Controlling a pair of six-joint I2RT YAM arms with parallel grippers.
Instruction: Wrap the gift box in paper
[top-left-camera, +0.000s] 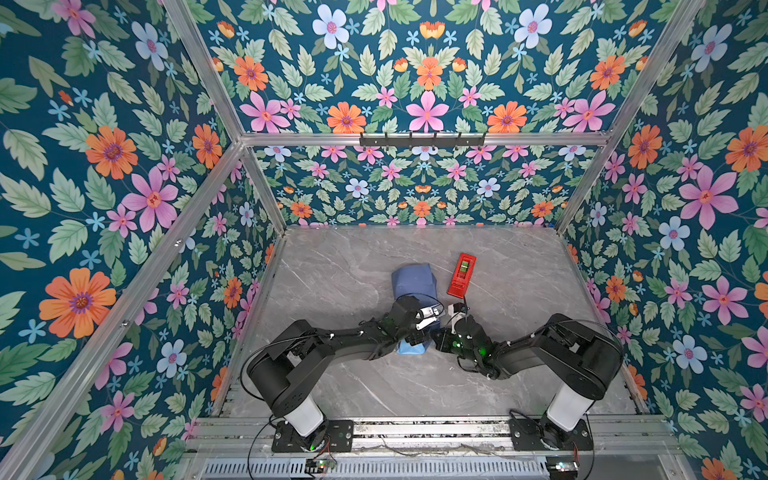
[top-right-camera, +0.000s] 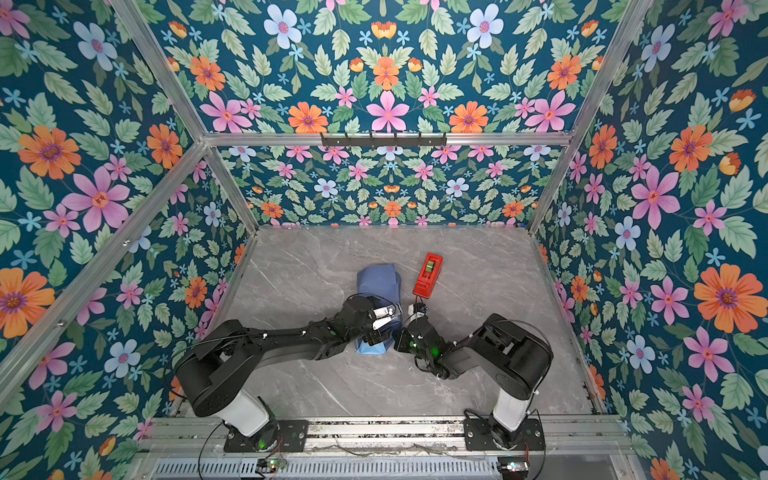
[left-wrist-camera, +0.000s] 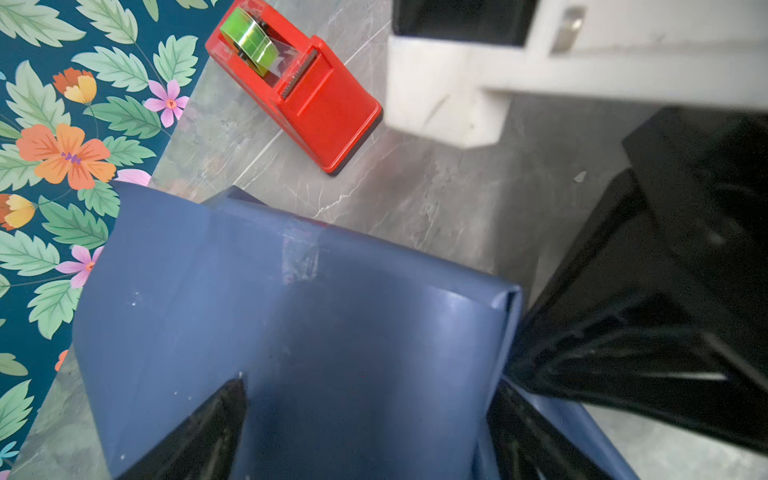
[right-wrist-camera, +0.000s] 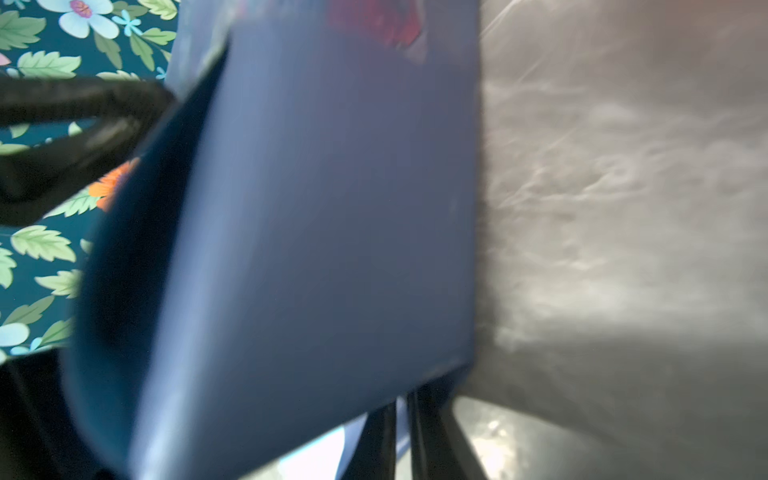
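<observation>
The box is hidden inside the paper (top-left-camera: 411, 280), mid-bench beside the dispenser (top-left-camera: 461, 275); the left hand (left-wrist-camera: 370, 395) is spread across it, the right hand (right-wrist-camera: 401, 436) pressed together at its near corner, on paper or not I cannot tell. A tug could spring the loose-looking near end or skid the box on the slick grey marbled bench (top-left-camera: 332, 257), walled by floral panels (top-left-camera: 104, 166).

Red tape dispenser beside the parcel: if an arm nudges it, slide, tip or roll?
Probably slides, not rolls: the tape dispenser is a low block lying flat on the table. Tipping looks unlikely, given that long, low shape. A dark strip along its base may be a grip pad, so a light push might not move it.
</observation>
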